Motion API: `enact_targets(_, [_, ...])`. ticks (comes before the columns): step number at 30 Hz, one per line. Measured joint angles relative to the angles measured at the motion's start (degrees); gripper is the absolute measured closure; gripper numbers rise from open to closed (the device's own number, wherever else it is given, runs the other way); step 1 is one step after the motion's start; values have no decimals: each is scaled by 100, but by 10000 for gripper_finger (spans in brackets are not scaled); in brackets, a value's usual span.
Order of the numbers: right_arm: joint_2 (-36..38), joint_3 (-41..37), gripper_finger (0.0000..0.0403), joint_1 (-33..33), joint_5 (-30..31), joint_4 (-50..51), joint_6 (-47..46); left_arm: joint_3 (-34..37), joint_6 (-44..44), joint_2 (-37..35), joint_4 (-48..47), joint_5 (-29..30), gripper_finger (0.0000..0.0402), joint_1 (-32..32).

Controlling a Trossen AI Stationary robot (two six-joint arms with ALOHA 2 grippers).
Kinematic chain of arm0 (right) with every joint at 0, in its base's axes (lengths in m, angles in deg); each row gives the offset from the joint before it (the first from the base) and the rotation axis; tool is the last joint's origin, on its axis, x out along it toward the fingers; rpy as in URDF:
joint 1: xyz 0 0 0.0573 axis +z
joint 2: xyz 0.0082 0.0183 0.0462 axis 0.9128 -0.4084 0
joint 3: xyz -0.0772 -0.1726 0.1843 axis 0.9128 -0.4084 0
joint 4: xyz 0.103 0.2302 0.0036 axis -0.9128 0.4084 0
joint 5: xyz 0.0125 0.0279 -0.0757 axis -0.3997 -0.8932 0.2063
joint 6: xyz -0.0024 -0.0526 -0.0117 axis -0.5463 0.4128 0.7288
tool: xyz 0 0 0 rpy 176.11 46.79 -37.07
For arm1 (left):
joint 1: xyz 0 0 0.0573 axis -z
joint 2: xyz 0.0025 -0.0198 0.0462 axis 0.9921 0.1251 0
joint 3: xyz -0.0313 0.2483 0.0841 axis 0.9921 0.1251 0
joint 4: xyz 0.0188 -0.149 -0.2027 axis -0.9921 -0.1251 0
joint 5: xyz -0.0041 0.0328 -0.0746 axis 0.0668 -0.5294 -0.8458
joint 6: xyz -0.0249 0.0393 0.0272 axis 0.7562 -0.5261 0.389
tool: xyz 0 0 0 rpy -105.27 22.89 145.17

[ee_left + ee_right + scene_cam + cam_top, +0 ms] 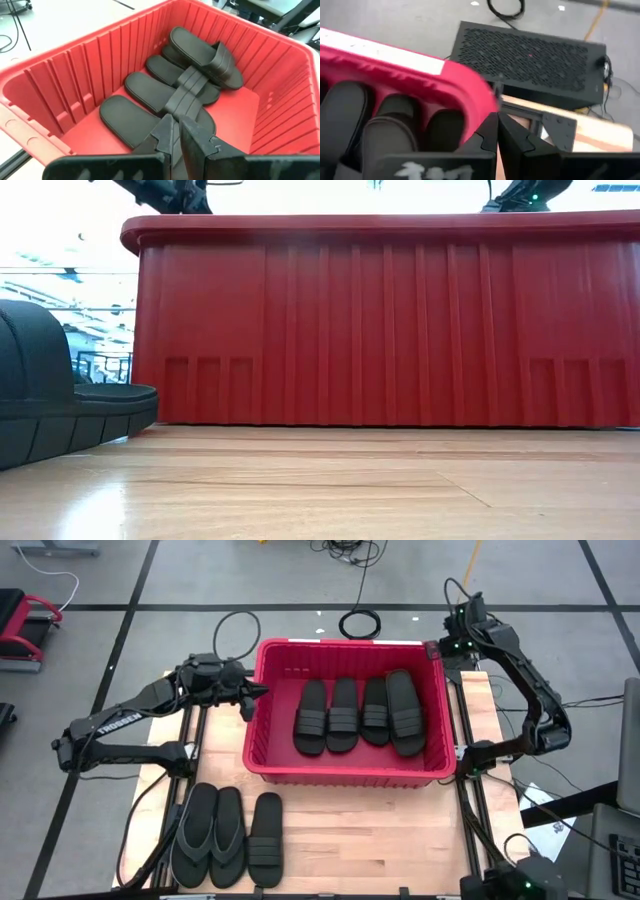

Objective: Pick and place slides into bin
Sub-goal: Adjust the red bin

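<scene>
Four in the bin: the red bin (347, 768) sits at the table's (400, 840) far edge, about centred, and four strapped slides (359, 714) lie flat on its floor, side by side, heels toward the far wall.
Odd one out: the slide nearest the bin's right wall (404, 710) partly overlaps its neighbour; in the left wrist view it rides up on the one beside it (205, 52).
Still on the table: three more at the near left corner, soles down, touching each other. Two are greyer flip-flops (207, 835) and the third, a ribbed-strap slide (266, 838), is on the side toward the table's middle.
Left gripper: the left gripper (256, 690) hangs right at the bin's left rim, toward its far corner. Jaws look nearly together with just a thin slit between the fingers (165, 135), and nothing is pinched in them.
Right gripper: the right gripper (497, 131) is folded back by the bin's far right corner, off past the rim, jaws pressed together and empty.
Low view: mostly just the bin's ribbed near wall (400, 330), with one slide's edge (60, 405) poking in from the side on the wood.
Background: a coiled black cable (360, 622) lies on the floor beyond the table's far edge.
</scene>
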Motion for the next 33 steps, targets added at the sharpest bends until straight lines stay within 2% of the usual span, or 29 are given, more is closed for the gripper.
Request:
enact_targets(8, [-1,0,403,-113,78,-109,-332,-7,6,3,-47,-2,376,0])
enact_targets(17, [-7,0,403,-110,146,21,-191,-11,-48,3,-65,-2,376,0])
enact_targets(20, [-14,0,403,-114,47,167,62,-11,-50,3,-65,-2,376,0])
enact_targets(33, [-51,0,403,-113,-133,260,132,-17,-48,0,-61,0,376,0])
